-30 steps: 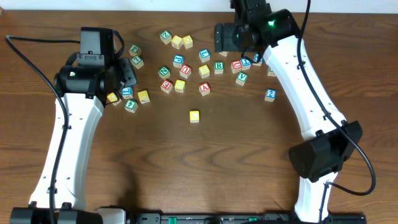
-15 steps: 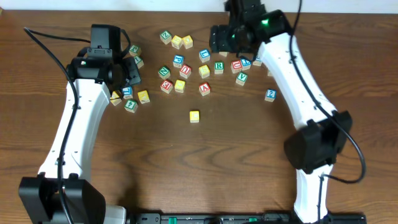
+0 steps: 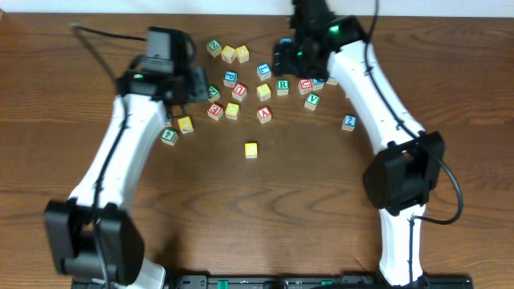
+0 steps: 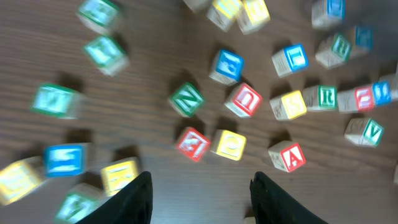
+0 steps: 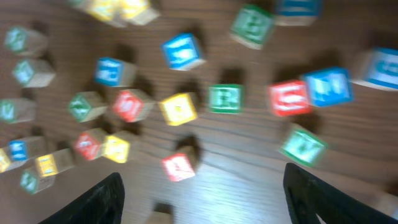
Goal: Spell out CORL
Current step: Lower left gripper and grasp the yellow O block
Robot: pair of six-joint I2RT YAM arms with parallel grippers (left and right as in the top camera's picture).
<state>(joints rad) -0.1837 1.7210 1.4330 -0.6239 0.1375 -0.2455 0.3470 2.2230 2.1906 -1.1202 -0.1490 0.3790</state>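
Wooden table (image 3: 305, 209), R cube (image 3: 283, 85) among others

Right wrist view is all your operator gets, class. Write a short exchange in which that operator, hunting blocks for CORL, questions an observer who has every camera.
Operator: My picture is blurred. What letter is on the red cube below and left of the R cube?
Observer: The left wrist view shows that red cube sharply. It reads A, so it is not one you need.
Operator: Is the left tool carrying anything?
Observer: No. In its own camera the left tool is open and empty, above the cluster of cubes.
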